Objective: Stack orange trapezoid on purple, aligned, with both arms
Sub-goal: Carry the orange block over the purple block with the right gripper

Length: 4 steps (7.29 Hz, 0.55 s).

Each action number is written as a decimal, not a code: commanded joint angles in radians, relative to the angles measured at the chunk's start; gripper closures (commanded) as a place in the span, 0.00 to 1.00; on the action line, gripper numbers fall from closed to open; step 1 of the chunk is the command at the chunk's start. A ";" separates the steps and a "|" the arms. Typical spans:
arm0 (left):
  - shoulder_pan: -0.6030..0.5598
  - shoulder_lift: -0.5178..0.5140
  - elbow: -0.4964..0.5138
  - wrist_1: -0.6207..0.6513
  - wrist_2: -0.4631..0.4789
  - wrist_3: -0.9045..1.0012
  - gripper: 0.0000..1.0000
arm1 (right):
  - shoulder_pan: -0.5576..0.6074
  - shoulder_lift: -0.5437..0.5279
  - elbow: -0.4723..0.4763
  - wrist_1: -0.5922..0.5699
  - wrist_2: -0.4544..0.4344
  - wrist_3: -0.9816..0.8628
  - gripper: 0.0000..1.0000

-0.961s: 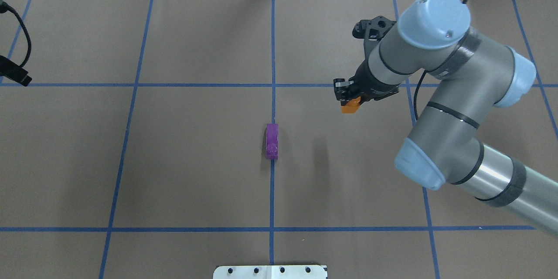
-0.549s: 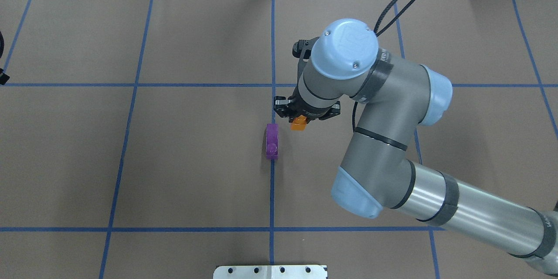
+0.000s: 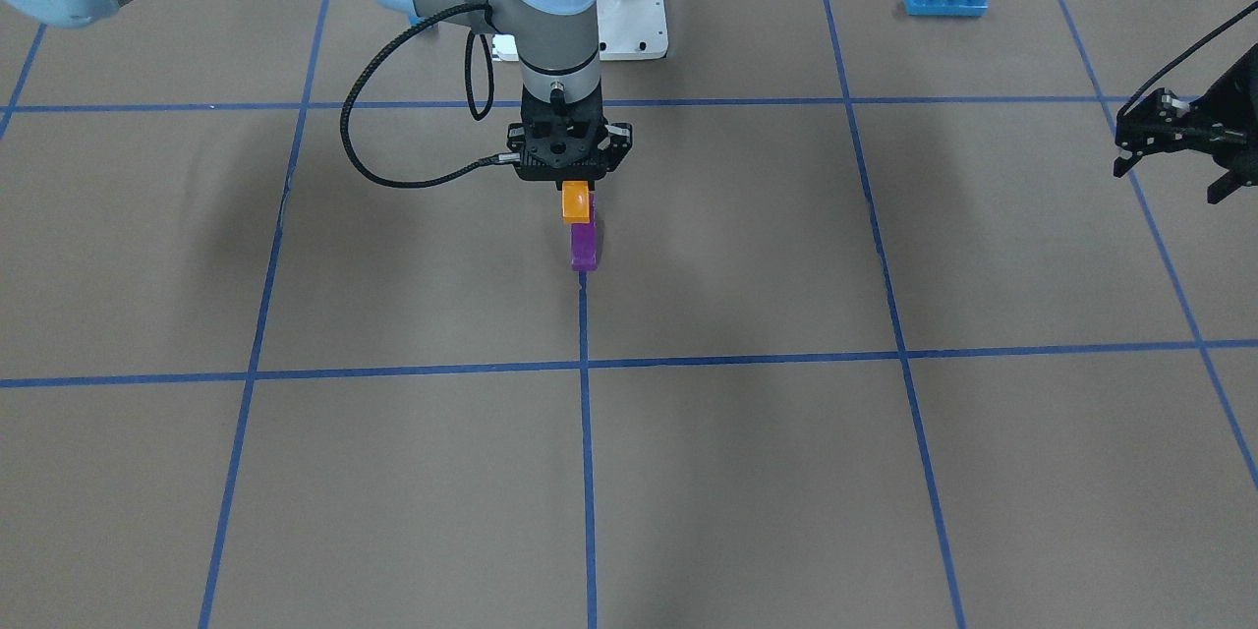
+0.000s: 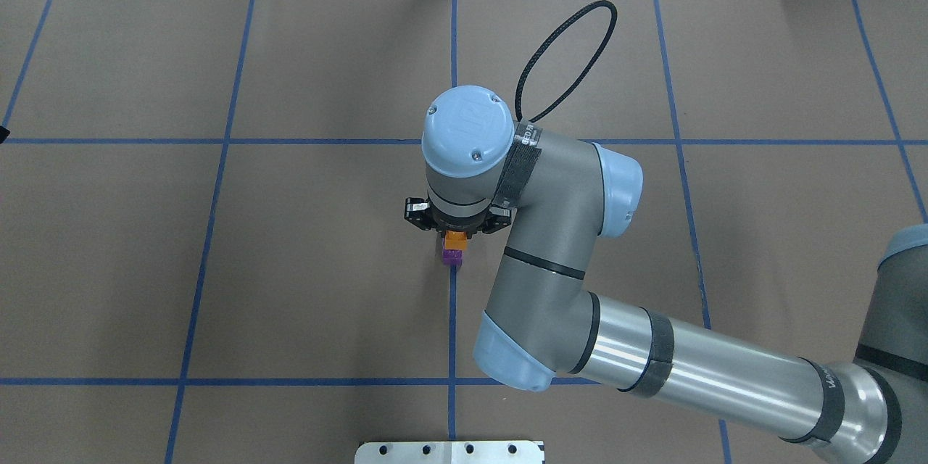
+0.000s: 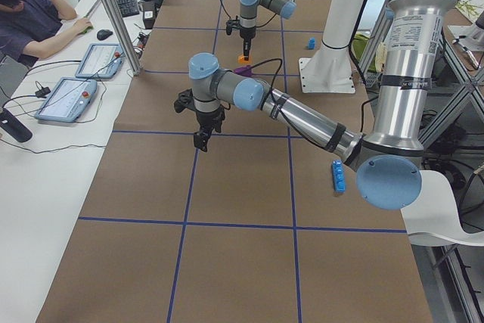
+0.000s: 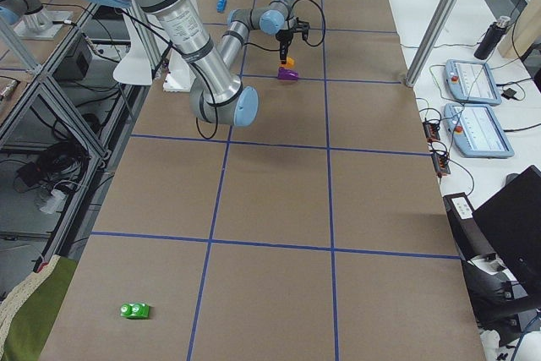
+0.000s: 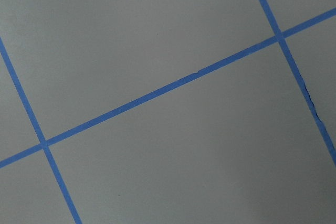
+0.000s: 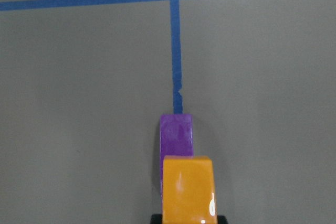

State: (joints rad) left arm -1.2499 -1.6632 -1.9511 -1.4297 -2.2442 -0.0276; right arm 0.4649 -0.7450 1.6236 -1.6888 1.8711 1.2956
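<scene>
Pinched between the right gripper [image 3: 574, 187] fingers, orange block [image 3: 576, 202] over purple block [image 3: 584, 246].
Sits at 12 o'clock of the purple one in the front view; left gripper [image 3: 1170, 179] well off at 3 o'clock, fingers spread wide, empty.

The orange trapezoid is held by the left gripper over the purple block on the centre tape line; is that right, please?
Not quite: the right gripper holds it, reaching in from the right side of the overhead exterior view. The rest stands: the orange trapezoid is over the purple block on the centre tape line.
</scene>
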 commanded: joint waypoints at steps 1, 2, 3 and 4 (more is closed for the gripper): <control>0.001 0.000 0.001 0.000 0.000 0.000 0.00 | -0.008 0.004 -0.022 0.000 -0.003 0.001 1.00; 0.003 0.000 0.001 0.000 0.000 0.000 0.00 | -0.008 0.007 -0.024 0.000 -0.003 -0.001 1.00; 0.003 0.000 0.003 0.000 0.000 0.000 0.00 | -0.008 0.009 -0.024 0.001 -0.003 -0.002 1.00; 0.003 0.000 0.003 0.000 0.000 0.000 0.00 | -0.008 0.012 -0.025 0.003 -0.003 -0.007 1.00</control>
State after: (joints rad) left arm -1.2475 -1.6629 -1.9488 -1.4297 -2.2442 -0.0276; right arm 0.4575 -0.7367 1.6002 -1.6876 1.8684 1.2929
